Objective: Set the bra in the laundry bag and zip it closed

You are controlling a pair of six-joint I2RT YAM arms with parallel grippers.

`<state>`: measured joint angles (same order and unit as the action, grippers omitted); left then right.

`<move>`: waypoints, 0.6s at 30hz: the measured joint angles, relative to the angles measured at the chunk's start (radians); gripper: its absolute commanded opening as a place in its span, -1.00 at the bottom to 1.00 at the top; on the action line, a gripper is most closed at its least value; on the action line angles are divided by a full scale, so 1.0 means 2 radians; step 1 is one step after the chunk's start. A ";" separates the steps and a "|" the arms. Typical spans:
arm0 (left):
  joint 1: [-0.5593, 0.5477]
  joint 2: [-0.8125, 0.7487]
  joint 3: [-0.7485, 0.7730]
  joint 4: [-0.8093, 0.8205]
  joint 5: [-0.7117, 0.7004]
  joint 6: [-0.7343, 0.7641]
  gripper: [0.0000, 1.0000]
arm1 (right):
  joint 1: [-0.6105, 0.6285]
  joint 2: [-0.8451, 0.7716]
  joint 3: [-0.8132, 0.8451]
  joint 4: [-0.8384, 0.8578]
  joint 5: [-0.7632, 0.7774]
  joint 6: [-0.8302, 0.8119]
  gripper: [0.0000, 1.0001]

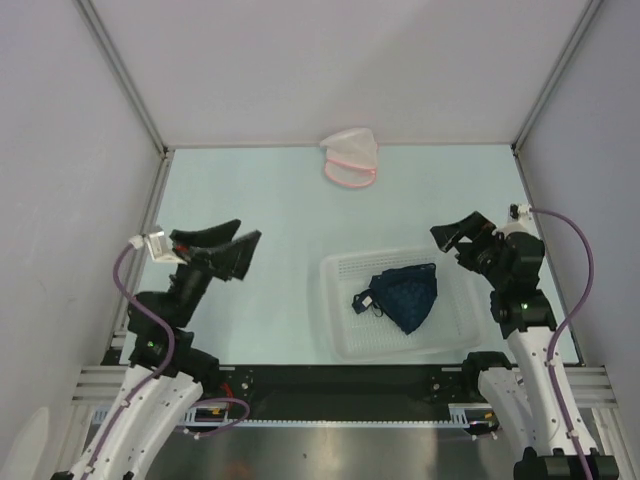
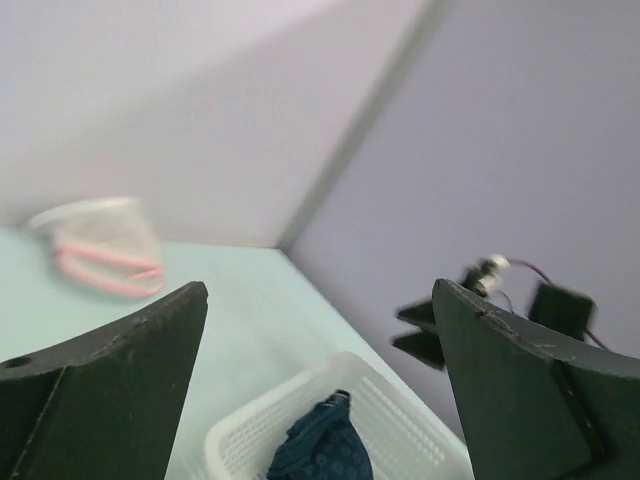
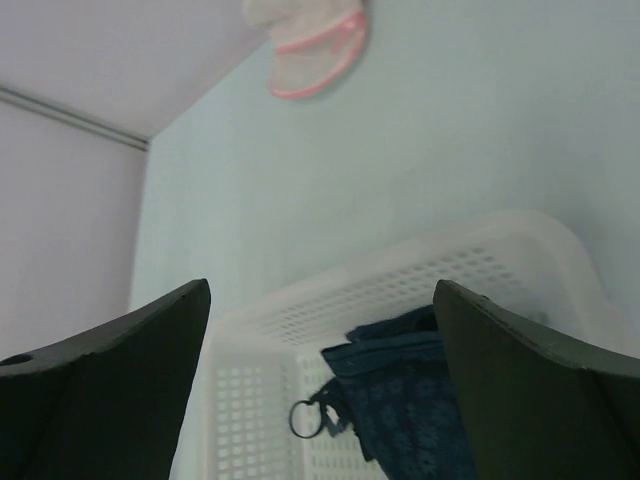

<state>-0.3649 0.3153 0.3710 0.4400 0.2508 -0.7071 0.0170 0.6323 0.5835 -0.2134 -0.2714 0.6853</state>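
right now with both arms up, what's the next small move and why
Probably move the left fingers, open as they are, to the laundry bag. The bra lies in the white basket right beside the right arm, nothing is held yet, and the laundry bag sits at the table's far edge, so taking hold of the bag likely comes first.

The table [image 1: 250, 200] in front of me has a pale mint-green top, smooth and plain, with grey walls on 3 sides. 2 things lie directly on it. The laundry bag [image 1: 350, 158], white mesh with a pink rim, sits at the far edge, about in the middle of the width. It is very near the back wall, but I cannot tell if it touches it. The basket [image 1: 335, 320], white plastic with many small holes, stands at the near edge on my right half, well apart from the laundry bag.
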 measured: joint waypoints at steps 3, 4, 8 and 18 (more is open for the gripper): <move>0.001 0.046 0.113 -0.156 -0.085 0.001 0.99 | -0.004 0.038 0.055 -0.068 0.026 -0.033 0.99; 0.001 0.062 0.148 -0.200 -0.102 0.008 0.99 | -0.010 0.049 0.073 -0.093 0.024 -0.046 0.99; 0.001 0.086 0.198 -0.277 -0.118 0.047 0.99 | -0.038 0.064 0.117 -0.146 -0.004 -0.087 1.00; 0.004 0.430 0.375 -0.347 -0.009 0.129 0.89 | -0.034 0.110 0.181 -0.236 -0.046 -0.145 1.00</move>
<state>-0.3565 1.1755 1.1206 -0.2531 0.2321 -0.4488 -0.0502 0.8516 0.9463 -0.6849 -0.3641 0.3962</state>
